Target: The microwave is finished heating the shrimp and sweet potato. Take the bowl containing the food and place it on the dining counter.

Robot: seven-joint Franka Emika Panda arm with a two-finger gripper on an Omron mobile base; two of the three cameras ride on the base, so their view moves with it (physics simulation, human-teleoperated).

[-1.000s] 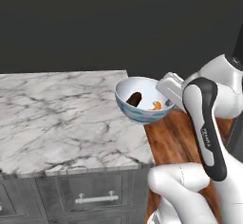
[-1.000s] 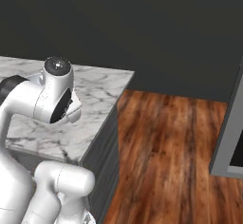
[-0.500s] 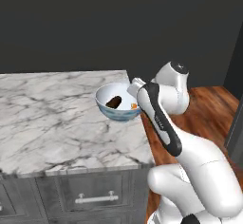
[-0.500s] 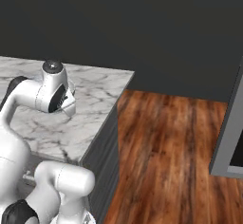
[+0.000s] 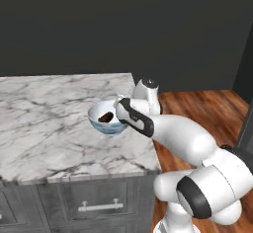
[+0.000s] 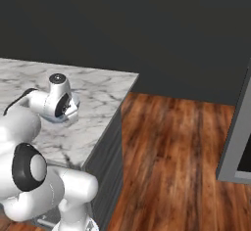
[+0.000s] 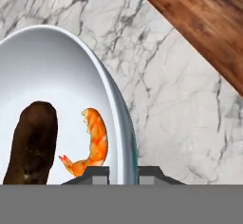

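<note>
Dark fingertips of the gripper [image 7: 123, 173] pinched the thin rim of the glossy white bowl [image 5: 106, 118], held over the grey-veined white marble dining counter [image 5: 44, 128]. Beyond lay brown wood flooring [image 6: 176, 151]. Close up, the orange shrimp [image 7: 92, 144] lay beside the brown sweet potato [image 7: 32, 144].

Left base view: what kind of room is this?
Likely a rendered home kitchen or dining area: a white marble dining counter over grey drawers with bar handles, a wood plank floor, and a bowl of food carried above the counter.
</note>
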